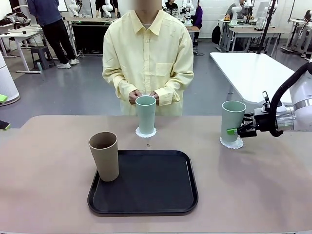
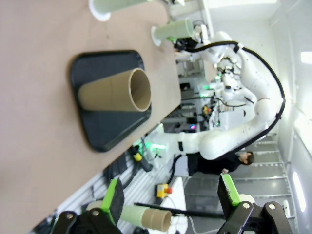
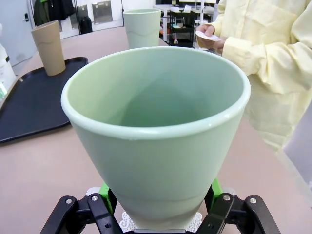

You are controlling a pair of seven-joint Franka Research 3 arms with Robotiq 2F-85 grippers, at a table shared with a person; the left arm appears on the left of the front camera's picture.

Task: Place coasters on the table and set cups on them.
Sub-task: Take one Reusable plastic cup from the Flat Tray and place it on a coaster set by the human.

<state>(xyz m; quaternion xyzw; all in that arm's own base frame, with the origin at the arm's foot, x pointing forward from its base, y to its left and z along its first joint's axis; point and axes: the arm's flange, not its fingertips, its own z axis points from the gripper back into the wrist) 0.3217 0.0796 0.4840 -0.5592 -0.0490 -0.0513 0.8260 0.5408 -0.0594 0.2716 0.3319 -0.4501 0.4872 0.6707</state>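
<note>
Fingers [image 3: 215,187] of the right gripper [image 1: 235,129] pinch the mint cup [image 1: 233,117] low at far right, standing on its coaster [image 1: 231,143].
A skewed release could tip it or drag the coaster askew; the left gripper [image 2: 169,187] hangs spread, well apart.

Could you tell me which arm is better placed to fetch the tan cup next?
Probably left: the left gripper is open and free, and the tan cup stands left on the tray; the right gripper is shut on a mint cup.
</note>
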